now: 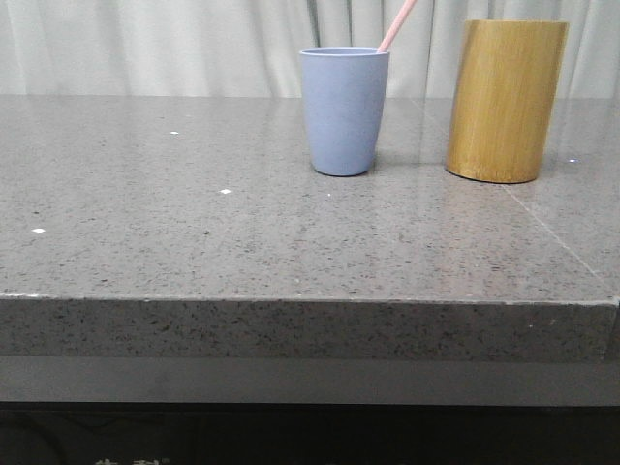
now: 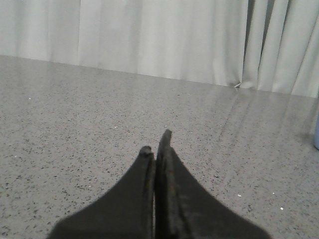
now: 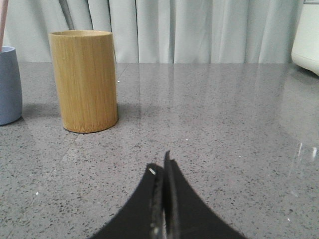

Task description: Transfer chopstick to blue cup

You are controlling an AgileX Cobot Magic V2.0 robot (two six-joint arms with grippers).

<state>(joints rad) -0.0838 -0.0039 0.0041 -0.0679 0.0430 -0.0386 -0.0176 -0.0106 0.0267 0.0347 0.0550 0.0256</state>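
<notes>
chopstick (image 1: 397,26) leans in blue cup (image 1: 344,110), tip on the rim, so transfer looks done | bamboo holder (image 1: 505,100) beside it on counter (image 1: 194,223) | left pincer (image 2: 156,144) clenched, empty | right pincer (image 3: 160,167) clenched, empty, well clear of both

Count on the counter (image 1: 194,232): three things.
One blue cup (image 1: 344,111), one pink chopstick (image 1: 397,24) standing in it, one bamboo holder (image 1: 506,100) beside them.

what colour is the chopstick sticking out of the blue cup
Pale pink; the chopstick shows best in the front view.
</notes>
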